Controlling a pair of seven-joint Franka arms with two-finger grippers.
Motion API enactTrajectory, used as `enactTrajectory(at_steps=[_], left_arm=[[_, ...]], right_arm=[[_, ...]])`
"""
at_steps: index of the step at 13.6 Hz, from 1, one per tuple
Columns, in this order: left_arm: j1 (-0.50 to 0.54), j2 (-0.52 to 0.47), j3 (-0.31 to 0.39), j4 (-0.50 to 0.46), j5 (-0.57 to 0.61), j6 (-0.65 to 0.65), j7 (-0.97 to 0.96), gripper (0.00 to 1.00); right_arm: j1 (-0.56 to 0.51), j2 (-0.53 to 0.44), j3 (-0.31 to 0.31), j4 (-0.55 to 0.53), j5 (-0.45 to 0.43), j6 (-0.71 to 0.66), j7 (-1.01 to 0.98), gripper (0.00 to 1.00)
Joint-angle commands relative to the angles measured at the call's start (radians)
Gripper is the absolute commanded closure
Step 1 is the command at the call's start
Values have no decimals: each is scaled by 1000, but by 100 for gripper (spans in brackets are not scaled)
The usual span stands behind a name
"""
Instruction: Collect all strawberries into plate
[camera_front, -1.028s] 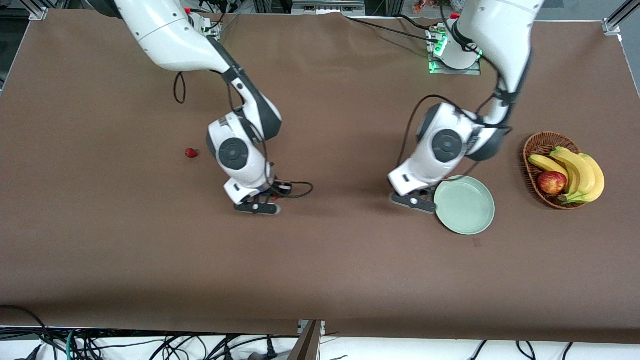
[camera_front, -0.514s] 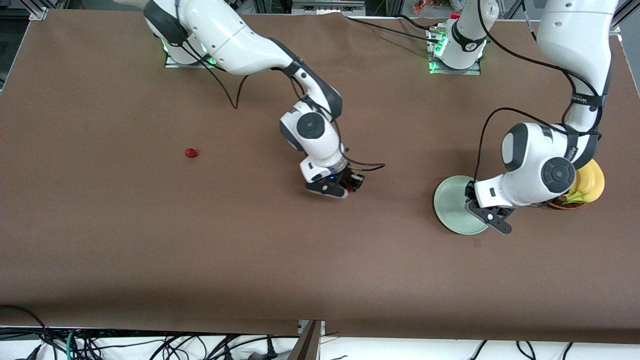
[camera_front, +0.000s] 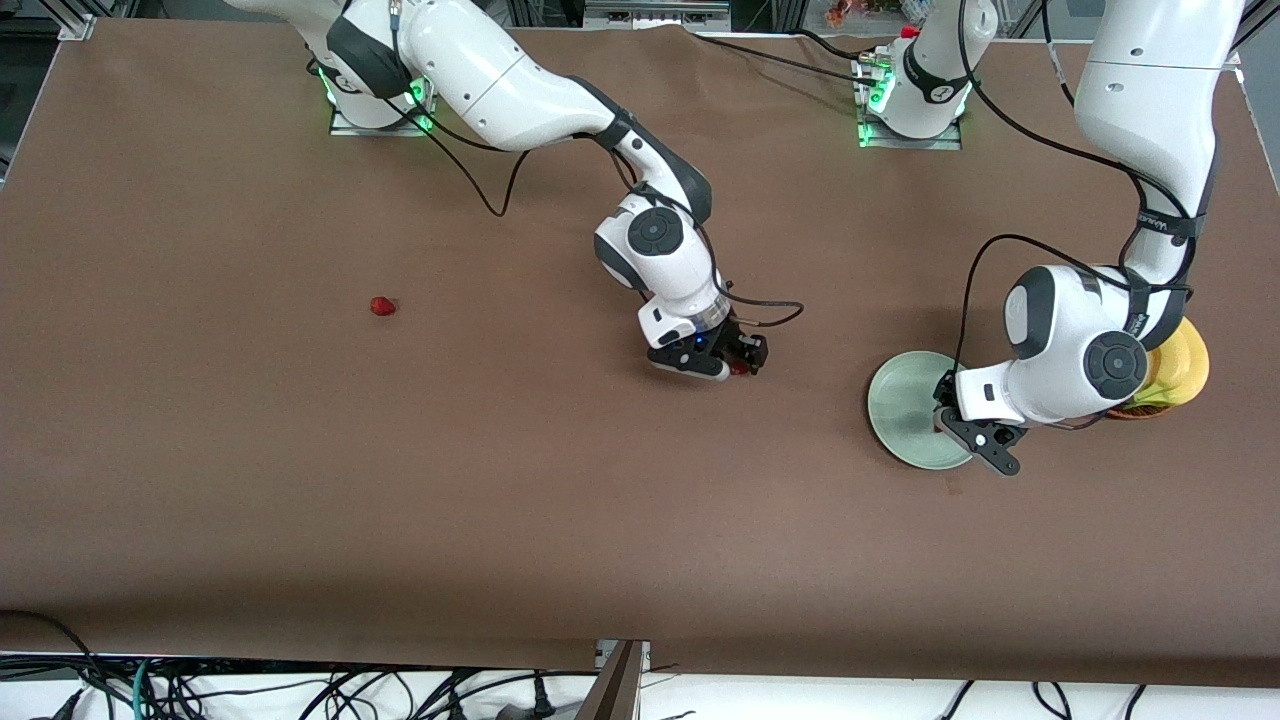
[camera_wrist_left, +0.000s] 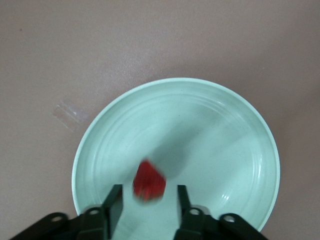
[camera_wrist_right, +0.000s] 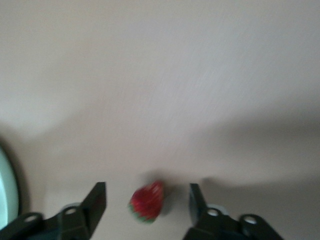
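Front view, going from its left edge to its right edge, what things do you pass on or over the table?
Loose strawberry → right gripper with a strawberry between its open fingers → mint-green plate → left gripper, open over the plate → bananas.

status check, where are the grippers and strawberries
Left gripper open over plate, strawberry dropping. Right gripper open over bare table, strawberry between fingers. Third strawberry toward right arm's end.

We see wide bare table (camera_front: 400, 480) around the lone strawberry (camera_front: 381, 306) toward the right arm's end, with nothing beside it to hinder a reach. At the plate (camera_front: 900, 410), the left gripper (camera_front: 975, 445) hangs over the rim, fingers apart, and the basket (camera_front: 1135, 408) stands just beside, crowding that end.
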Motion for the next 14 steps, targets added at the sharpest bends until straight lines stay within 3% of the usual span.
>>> enactTrajectory(at_steps=[1,3,7,11,14], left_arm=[[-6,-38,-14,5,-16,-17,6,0],[-16,-62,-78,4,-16,-62,-97,0],[-32,-54,-236,4,-13,-63,-484,0],[-189,16,-251,-7,1,83,-820,0],[-251,70,-248,-13,67,182,-908,0]], right_arm=[[-91,-92,0,-29,5,-180,-134,0],[-166,-196,-1,-149,0,-265,-281,0],[-317,-389,-3,-401,-9,-469,-542,0],[-469,-517,-30,-628,-11,-505,-858,0],[-524,-589,-101,-783,-12,-460,-1023,0]])
